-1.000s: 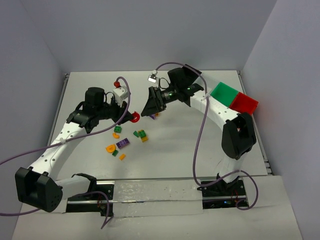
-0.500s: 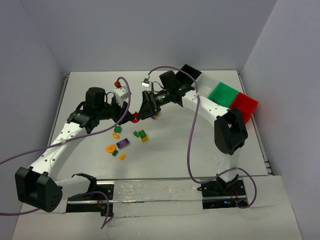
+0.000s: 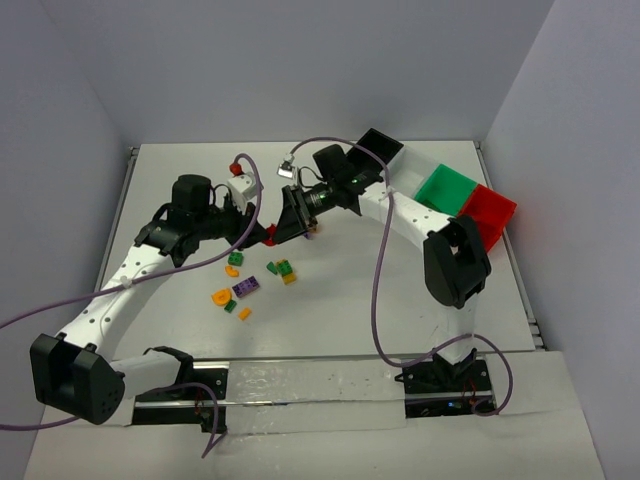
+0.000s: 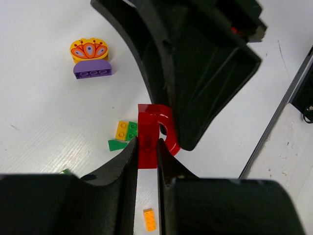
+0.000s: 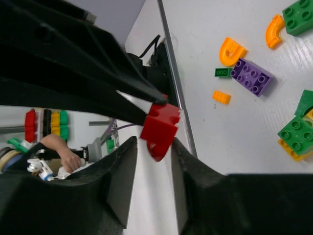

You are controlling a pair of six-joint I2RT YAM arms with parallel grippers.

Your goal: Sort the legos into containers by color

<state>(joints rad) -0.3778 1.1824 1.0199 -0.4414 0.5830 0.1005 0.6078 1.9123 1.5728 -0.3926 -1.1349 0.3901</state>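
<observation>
A red lego (image 3: 270, 236) with a rounded end hangs above the table, and my left gripper (image 3: 260, 232) is shut on its square end (image 4: 148, 142). My right gripper (image 3: 285, 226) faces it from the right. Its fingers stand on either side of the red lego (image 5: 160, 125), with a gap showing on one side, so the right gripper (image 5: 154, 144) is open around it. Other legos lie below: a green and yellow brick (image 3: 285, 268), a purple brick (image 3: 246, 288) and an orange piece (image 3: 221, 297). The containers stand at the back right: black (image 3: 380, 143), white (image 3: 415, 166), green (image 3: 448, 187), red (image 3: 490, 207).
In the left wrist view a yellow crown piece (image 4: 89, 50) on a purple brick (image 4: 92, 69), a yellow-green brick (image 4: 126, 130) and a small orange brick (image 4: 149, 219) lie on the white table. The right wrist view shows an orange U piece (image 5: 231, 50) and green bricks (image 5: 296, 129).
My right arm has swung left to the red lego and its jaws have narrowed around it. The left arm has held still with the lego.
</observation>
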